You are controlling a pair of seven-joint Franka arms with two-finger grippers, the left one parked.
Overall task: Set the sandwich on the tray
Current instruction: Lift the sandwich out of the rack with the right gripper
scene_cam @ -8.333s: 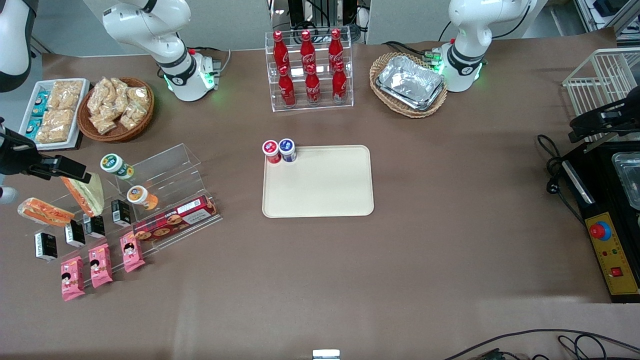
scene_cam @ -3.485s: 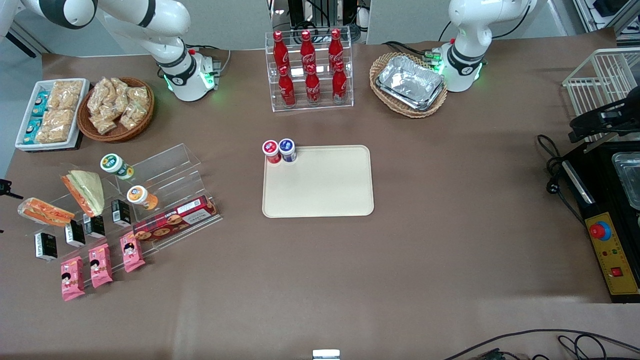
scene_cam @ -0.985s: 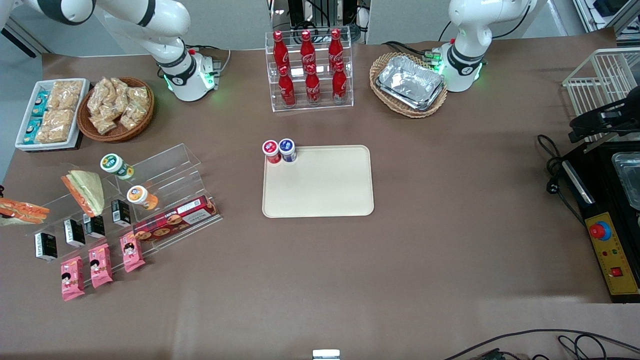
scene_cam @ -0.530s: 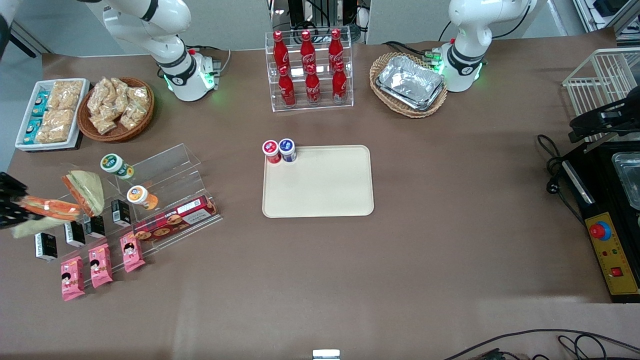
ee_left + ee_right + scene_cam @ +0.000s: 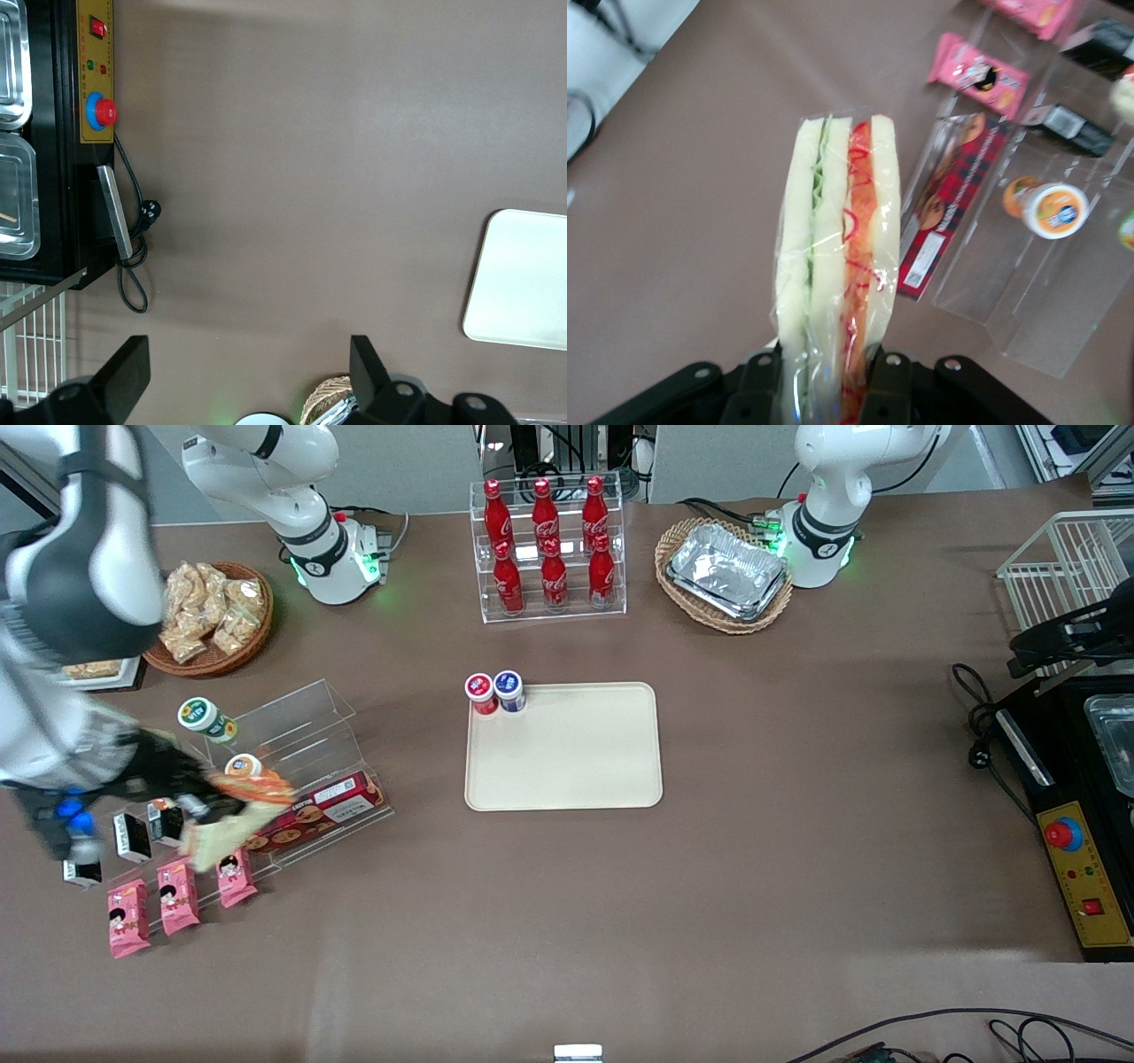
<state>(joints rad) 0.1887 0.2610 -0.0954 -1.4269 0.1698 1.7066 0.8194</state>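
Observation:
My right gripper [image 5: 190, 808] is shut on the clear-wrapped sandwich [image 5: 235, 815] and holds it in the air above the clear display stand [image 5: 292, 735], toward the working arm's end of the table. In the right wrist view the sandwich [image 5: 837, 257] stands up between the two black fingers [image 5: 760, 381], pale bread with an orange-red filling stripe. The cream-beige tray [image 5: 576, 766] lies flat at the table's middle, well apart from the gripper, and its corner also shows in the left wrist view [image 5: 523, 283].
Two capped jars [image 5: 494, 690] stand on the tray's corner farthest from the front camera. On and around the stand are a red biscuit box [image 5: 323, 810], an orange-lid cup [image 5: 1050, 208], a green-lid cup [image 5: 205, 718], black packs and pink packets [image 5: 177, 890]. A bottle rack [image 5: 549, 549] stands farther back.
The gripper closed on the sandwich at the table's edge, lifted it off the stand, and carried it toward the tray; the arm now covers the larger sandwich and part of the snack dish.

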